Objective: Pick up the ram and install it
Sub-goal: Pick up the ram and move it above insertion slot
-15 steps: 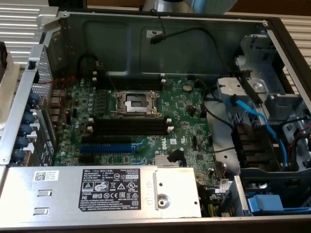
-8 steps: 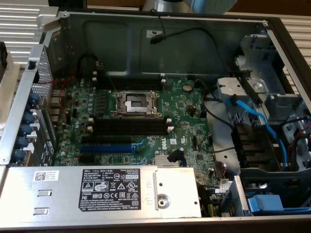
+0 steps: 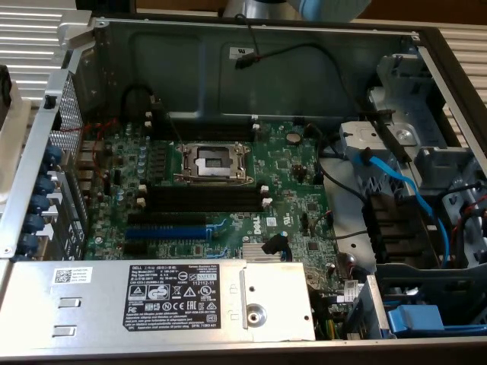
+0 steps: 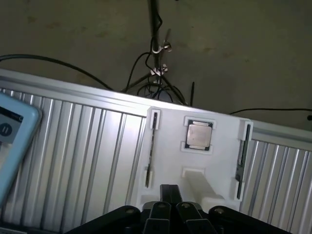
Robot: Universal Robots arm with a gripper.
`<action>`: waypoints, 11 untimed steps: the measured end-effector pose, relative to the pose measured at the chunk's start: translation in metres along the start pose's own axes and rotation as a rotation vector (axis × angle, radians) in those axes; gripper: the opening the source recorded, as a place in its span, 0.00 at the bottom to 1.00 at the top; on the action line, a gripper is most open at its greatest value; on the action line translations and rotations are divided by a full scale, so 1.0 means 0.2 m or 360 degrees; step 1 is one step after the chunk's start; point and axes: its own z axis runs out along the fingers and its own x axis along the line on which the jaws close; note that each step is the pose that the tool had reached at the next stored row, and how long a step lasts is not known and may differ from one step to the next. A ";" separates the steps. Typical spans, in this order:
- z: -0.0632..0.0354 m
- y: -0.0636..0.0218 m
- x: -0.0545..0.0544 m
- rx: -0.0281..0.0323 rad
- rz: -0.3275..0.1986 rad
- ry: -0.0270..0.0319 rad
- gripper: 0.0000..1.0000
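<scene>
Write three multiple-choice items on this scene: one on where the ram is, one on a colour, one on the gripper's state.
1. The ram stands:
A in a motherboard slot
B edge-on in the white holder
C between the gripper's fingers

2. The expansion slot is:
A red
B white
C blue

3. The gripper is:
A shut
B wide open
C clamped on a cable

Key:
1 B, the wrist view shows it in the holder's side groove.
2 C, it is blue beside the black memory slots.
3 A, its fingers meet with nothing between them.
</scene>
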 end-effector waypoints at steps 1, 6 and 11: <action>0.006 0.000 0.00 0.00034 0.0001 0.00007 0.10; 0.036 0.006 0.00 0.00135 0.0026 0.00012 0.10; 0.075 0.014 0.00 0.00139 0.0070 -0.00036 0.10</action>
